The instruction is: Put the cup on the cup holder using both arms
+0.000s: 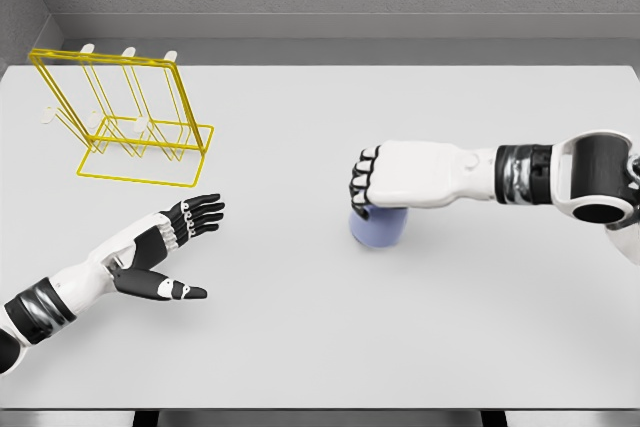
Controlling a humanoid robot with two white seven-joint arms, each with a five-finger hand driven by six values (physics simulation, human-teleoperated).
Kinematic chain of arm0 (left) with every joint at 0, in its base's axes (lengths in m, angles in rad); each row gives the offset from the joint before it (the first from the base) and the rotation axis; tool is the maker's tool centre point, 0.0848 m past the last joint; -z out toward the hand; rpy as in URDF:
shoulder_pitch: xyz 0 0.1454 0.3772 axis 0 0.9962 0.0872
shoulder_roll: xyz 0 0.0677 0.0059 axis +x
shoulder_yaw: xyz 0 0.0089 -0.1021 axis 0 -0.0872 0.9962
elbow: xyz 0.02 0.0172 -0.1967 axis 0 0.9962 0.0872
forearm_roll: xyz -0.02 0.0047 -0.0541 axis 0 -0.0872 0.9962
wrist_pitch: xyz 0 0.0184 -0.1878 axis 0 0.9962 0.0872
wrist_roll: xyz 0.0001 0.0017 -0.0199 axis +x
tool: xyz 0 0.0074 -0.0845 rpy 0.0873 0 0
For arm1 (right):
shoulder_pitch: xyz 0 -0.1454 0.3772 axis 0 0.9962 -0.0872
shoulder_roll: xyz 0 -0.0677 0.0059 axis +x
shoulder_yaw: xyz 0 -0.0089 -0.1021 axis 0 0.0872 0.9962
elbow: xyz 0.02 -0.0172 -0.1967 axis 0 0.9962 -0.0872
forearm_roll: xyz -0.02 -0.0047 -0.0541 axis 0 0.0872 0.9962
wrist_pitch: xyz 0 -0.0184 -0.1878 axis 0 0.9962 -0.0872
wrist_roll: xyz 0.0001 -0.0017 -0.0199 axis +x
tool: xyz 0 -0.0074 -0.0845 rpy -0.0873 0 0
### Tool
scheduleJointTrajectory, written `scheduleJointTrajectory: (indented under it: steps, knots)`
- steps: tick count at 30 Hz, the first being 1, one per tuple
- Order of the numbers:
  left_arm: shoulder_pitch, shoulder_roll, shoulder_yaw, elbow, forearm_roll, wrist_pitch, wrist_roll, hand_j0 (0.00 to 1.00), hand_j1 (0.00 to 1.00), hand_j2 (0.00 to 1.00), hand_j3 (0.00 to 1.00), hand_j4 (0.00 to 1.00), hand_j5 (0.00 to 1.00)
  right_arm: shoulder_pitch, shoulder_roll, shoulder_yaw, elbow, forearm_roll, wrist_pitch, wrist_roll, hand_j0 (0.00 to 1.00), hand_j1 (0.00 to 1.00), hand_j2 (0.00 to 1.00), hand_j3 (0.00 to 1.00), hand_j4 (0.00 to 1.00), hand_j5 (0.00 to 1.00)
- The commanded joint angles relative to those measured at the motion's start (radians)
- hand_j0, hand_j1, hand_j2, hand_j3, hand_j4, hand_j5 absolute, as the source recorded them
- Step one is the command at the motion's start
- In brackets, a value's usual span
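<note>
A pale lavender cup (pixel 379 227) stands on the white table right of the middle. My right hand (pixel 372 185) is over its top, fingers curled down around the rim, grasping it; the hand hides the upper part of the cup. The yellow wire cup holder (pixel 128 122) with white-tipped pegs stands at the far left. My left hand (pixel 190 247) lies low over the table in front of the holder, palm sideways, fingers spread and thumb out, holding nothing. It is well left of the cup.
The white table (pixel 320 337) stretches wide between the two hands and toward the front edge. A grey wall runs along the back.
</note>
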Motion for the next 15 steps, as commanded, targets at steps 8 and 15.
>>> scheduleJointTrajectory:
  steps: [8,15]
  knots:
    - [-0.003,0.001,-0.001,0.012,0.004,0.000,0.000,1.00,1.00,1.00,1.00,1.00,1.00,-0.006,0.092,0.020,0.001,0.016,0.003,0.012,0.44,0.44,0.44,0.44,0.44,0.44]
    - [-0.005,-0.001,0.000,0.013,0.004,0.000,0.000,1.00,1.00,1.00,1.00,1.00,1.00,-0.008,0.164,0.025,0.001,0.076,0.003,0.012,0.44,0.44,0.44,0.44,0.44,0.44]
